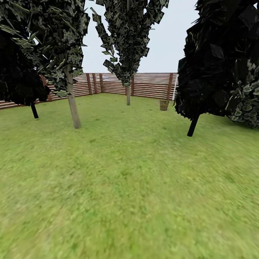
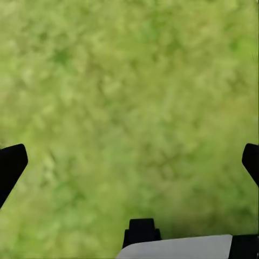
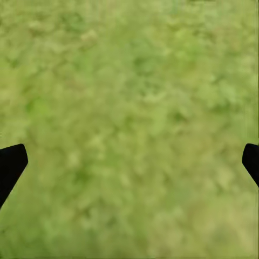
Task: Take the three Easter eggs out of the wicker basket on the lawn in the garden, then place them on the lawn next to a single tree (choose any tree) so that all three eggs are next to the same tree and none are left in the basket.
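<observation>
Out on the lawn (image 1: 129,187) among trees, both sets of jaws spread wide and empty above bare grass, likely readied for grasping; no telling where eggs lie, but the basket stands near the far fence.

A brown slatted fence (image 1: 144,85) closes the far side under a pale, flat sky (image 1: 169,39). Before the fence stand dark-leaved trees, and near its right end a small brownish basket sits on the grass.

Tree (image 1: 70,77) crowns cut off above; distant basket small.
</observation>
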Motion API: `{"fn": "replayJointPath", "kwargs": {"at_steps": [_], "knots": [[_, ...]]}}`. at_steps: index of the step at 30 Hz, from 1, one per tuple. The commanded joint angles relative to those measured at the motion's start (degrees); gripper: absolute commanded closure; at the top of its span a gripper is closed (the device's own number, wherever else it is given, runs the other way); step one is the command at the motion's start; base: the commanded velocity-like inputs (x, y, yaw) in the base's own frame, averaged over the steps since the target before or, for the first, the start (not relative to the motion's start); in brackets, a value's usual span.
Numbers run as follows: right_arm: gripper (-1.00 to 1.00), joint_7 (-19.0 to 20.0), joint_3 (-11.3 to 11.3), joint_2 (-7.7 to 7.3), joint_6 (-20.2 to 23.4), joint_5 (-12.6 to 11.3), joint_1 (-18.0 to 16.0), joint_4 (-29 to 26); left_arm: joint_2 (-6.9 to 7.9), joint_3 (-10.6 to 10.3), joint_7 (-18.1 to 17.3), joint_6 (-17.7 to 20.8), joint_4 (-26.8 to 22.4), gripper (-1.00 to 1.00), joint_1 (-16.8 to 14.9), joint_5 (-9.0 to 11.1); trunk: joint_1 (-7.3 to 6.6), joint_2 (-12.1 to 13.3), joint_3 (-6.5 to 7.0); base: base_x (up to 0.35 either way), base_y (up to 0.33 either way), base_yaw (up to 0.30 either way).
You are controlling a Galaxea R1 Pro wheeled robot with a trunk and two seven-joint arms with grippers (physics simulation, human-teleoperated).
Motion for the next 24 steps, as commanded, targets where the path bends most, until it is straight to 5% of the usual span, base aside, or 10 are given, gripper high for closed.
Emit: {"fn": "replayJointPath", "kwargs": {"at_steps": [1,24], "knots": [[-1.00,0.0,0.0,0.00,-0.2,-0.3,0.0,0.0,0.01,0.0,0.0,-0.1,0.0,-1.00,0.0,-0.3,0.03,0.0,-0.04,0.321,0.109,0.000],[-1.00,-0.1,0.0,0.00,-0.2,-0.3,0.0,0.0,0.01,-0.1,0.0,-0.2,0.0,-1.00,0.0,-0.3,0.03,0.0,-0.04,0.321,0.091,0.000]]}}
